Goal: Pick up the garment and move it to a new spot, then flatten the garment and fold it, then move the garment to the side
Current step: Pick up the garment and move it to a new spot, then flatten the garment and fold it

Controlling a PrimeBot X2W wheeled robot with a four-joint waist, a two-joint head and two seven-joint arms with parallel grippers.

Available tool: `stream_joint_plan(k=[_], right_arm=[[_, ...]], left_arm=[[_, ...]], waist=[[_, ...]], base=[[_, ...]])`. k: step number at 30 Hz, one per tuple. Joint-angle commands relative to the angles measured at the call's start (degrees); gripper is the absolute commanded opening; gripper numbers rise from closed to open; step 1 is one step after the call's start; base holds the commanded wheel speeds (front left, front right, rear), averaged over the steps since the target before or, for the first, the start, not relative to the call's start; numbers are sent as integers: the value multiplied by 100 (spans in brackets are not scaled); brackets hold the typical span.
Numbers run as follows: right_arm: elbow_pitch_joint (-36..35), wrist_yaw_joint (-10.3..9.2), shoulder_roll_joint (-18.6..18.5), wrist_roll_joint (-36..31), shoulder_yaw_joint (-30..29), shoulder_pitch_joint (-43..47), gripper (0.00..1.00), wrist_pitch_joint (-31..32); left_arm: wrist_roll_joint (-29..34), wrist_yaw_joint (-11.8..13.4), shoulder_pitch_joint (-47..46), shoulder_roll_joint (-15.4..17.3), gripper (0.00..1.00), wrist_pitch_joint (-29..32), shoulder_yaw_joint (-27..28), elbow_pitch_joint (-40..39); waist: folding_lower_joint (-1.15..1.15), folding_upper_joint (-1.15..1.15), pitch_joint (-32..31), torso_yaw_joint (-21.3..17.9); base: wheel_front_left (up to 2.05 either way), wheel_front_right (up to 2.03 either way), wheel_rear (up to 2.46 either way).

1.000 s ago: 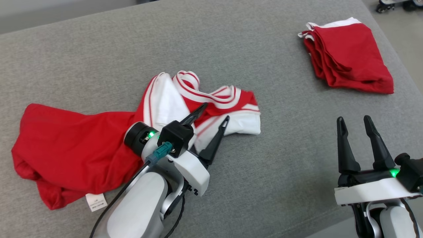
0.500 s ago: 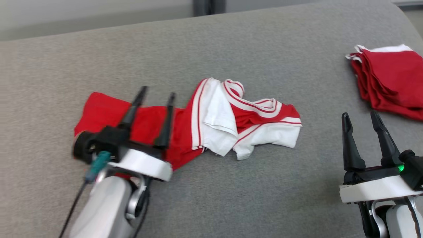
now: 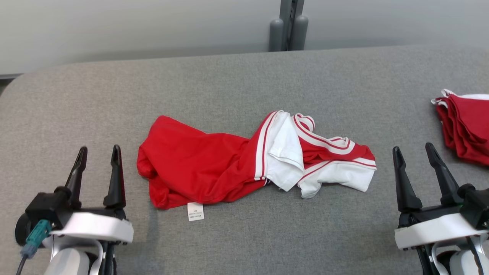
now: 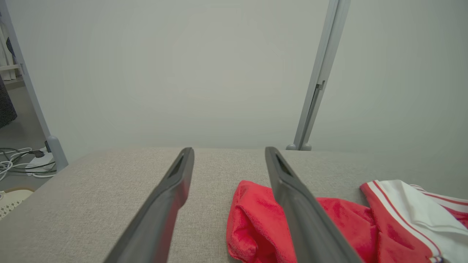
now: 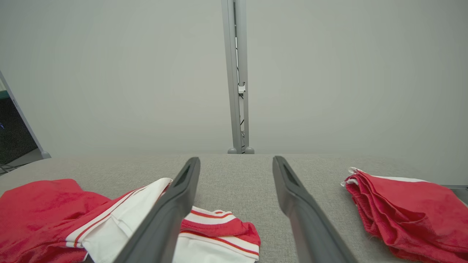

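Note:
A crumpled red garment point(image 3: 198, 172) with white sleeves and red-striped trim lies bunched in the middle of the grey table point(image 3: 237, 84), a white label at its near edge. It also appears in the left wrist view as the garment point(image 4: 252, 219) and in the right wrist view as the garment point(image 5: 47, 212). My left gripper point(image 3: 98, 152) stands open at the lower left, apart from the cloth and holding nothing. My right gripper point(image 3: 414, 151) stands open at the lower right, also apart from it. Between both pairs of fingers there is only bare table.
A folded stack of red clothes point(image 3: 464, 126) lies at the table's right edge, also seen as the stack point(image 5: 409, 208). A grey post point(image 3: 288, 25) rises behind the table's far edge before a pale wall. Cables point(image 4: 18, 164) lie on the floor to the left.
My left gripper has let go of the garment, opened and drawn back to the lower left. The camera has tilted up and shifted, so the whole scene sits differently. The right gripper stays open.

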Motion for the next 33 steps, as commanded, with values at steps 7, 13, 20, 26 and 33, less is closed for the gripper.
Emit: stream_joint_plan(k=[7,13,20,26,33], right_arm=[[31,1,-39,-17,0,321,100,120],[16,1,-31,-9,4,548,100,230],[-76,1,-22,-22,-32,675,100,325],[-147,1,-15,-43,-33,650,100,332],[-193,1,-21,-68,-53,606,100,345]], left_arm=[[-17,-109,510,152,100,-19,-10,11],[-7,-119,780,167,100,15,-105,-42],[37,-74,875,203,100,71,-188,-143],[54,-11,862,212,100,95,-214,-212],[52,34,775,215,100,95,-240,-273]], waist=[[0,0,-414,123],[0,0,-626,135],[0,0,-653,140],[0,0,-597,142],[0,0,-502,149]], base=[[0,0,0],[0,0,0],[0,0,0],[0,0,0],[0,0,0]])
